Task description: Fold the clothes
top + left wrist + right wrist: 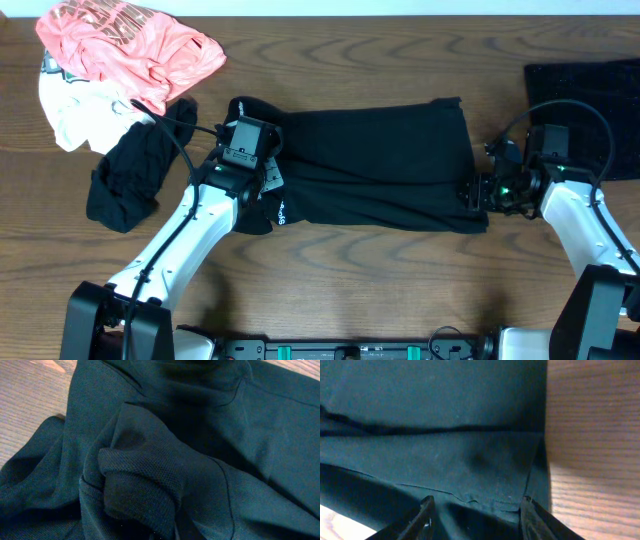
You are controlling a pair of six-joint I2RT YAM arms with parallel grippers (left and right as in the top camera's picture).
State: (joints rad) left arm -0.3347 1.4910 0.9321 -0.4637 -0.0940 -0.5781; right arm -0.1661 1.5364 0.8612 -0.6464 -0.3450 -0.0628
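Black shirt (135,485) sits bunched right under the left wrist camera, with a ridge of mesh cloth drawn up toward the lens. That arm's fingers are not in view there.

Overhead, the same shirt lies across the middle of the tabletop (400,290), flattened into a long band running left to right.
- **Left gripper** (248,148): set on the shirt's left end. Jaws are together. Going by the gathered ridge, they are judged to be clamped on a pinch of the shirt.
- **Right gripper** (476,505): at the shirt's right end, near the lower corner. Jaws stand apart, one finger on each side of the hem, with layered cloth lying between them. No pinch made there yet. Bare wood shows just past the hem.

Step in hand, as a judgement: securing both ends of the band for a crosswise fold.

The next move calls for:
- the right jaws to come together on the hem, low enough to catch every layer and not only the top one;
- a lift that clears the tabletop without dragging the lower fold loose;
- one end carried over the other, edges kept square.

Waiting at far left, all unfolded:
- coral-pink tee (130,45), heaped
- white garment (65,110), partly under the tee
- crumpled black garment (125,185), just beside the left arm
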